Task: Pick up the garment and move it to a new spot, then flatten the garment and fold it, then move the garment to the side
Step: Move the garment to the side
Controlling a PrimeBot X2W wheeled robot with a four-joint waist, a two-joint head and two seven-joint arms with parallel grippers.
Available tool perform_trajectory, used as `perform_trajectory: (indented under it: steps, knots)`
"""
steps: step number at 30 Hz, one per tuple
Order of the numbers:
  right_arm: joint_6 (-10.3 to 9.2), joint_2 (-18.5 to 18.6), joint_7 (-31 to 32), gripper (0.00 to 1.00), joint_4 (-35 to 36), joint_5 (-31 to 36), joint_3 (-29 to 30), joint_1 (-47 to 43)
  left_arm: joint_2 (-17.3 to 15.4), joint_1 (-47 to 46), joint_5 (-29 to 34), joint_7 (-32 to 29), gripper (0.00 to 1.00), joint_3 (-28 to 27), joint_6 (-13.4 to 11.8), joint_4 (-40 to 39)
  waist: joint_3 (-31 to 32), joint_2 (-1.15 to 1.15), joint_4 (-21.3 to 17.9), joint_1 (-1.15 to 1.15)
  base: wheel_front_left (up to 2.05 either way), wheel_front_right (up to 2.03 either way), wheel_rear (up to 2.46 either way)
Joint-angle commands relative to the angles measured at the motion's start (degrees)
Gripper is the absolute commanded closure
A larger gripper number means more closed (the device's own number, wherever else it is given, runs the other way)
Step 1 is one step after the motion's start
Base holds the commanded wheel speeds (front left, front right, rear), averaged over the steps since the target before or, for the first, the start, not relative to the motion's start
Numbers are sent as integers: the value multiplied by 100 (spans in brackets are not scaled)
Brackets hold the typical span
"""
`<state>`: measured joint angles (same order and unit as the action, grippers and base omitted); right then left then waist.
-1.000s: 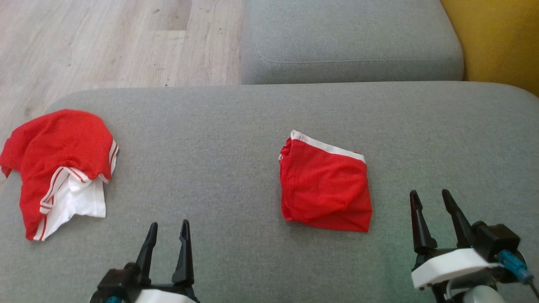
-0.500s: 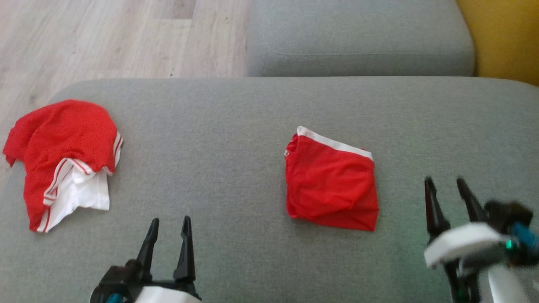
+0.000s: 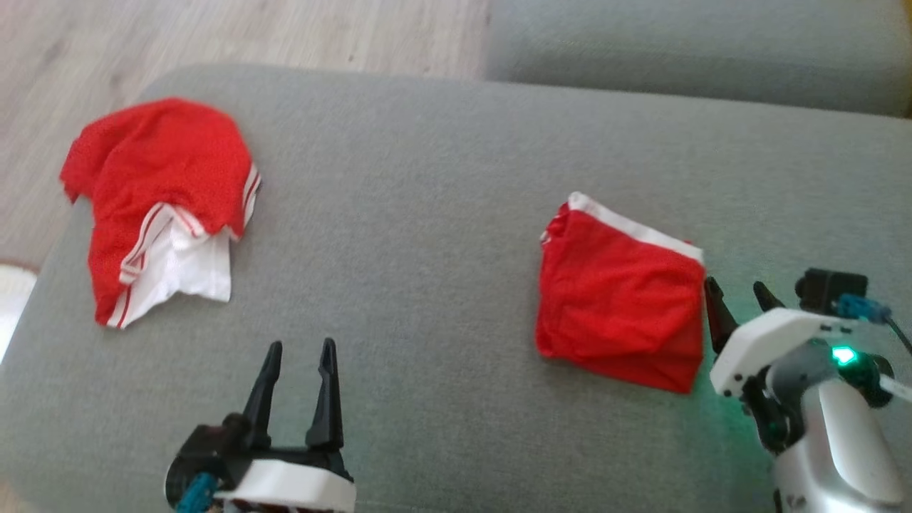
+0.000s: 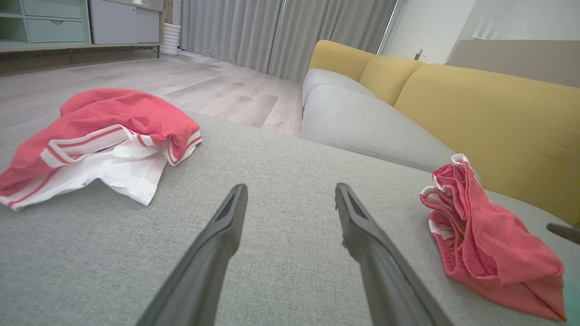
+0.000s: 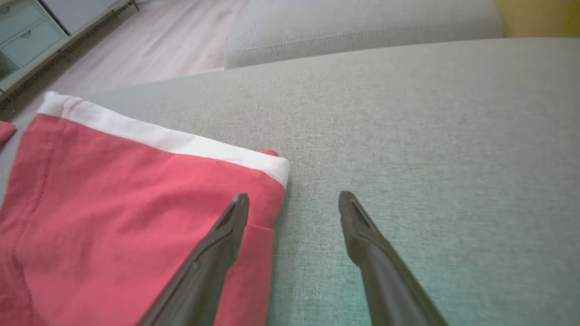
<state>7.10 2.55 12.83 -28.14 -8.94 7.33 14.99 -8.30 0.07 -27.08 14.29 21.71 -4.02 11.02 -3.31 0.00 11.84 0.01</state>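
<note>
A folded red garment point(image 3: 620, 306) with a white waistband lies flat on the grey cushion point(image 3: 413, 214), right of centre. My right gripper point(image 3: 735, 285) is open at its right edge. In the right wrist view the right gripper point(image 5: 294, 196) straddles that edge, its left finger over the folded garment point(image 5: 113, 203). A crumpled red and white garment point(image 3: 157, 178) lies at the cushion's far left. My left gripper point(image 3: 301, 345) is open and empty over bare cushion, between the two. The left wrist view has the left gripper point(image 4: 291, 187), the crumpled garment point(image 4: 113, 131) and the folded garment point(image 4: 489, 235).
A second grey seat cushion point(image 3: 698, 50) lies beyond the first, with a yellow sofa back point(image 4: 489, 113) to the right. Wood floor point(image 3: 249, 28) runs past the cushion's far left edge. A cabinet point(image 4: 54, 22) and curtains stand across the room.
The head camera has shifted, so the whole picture has moved. My right gripper has come up to the folded garment's right edge. The left gripper has held its place.
</note>
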Motion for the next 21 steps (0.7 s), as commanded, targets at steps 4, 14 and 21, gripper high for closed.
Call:
perform_trajectory:
  steps: [4, 14, 21]
  knots:
    - [39, 64, 221, 0, -327, 28, -205, 561, 96, -348, 132, 71, 0, -322, 74, -131, -331, 0, 305, -1, 0, 0, 0]
    - [39, 159, 308, 100, -768, -264, -478, 806, 188, -384, 290, 71, 0, -499, 167, -139, -472, 0, 176, -1, 0, 0, 0]
    - [39, 449, -16, 100, -628, -247, -461, 1146, 220, -473, 416, 71, 0, -533, 226, -264, -684, 0, -479, -1, 0, 0, 0]
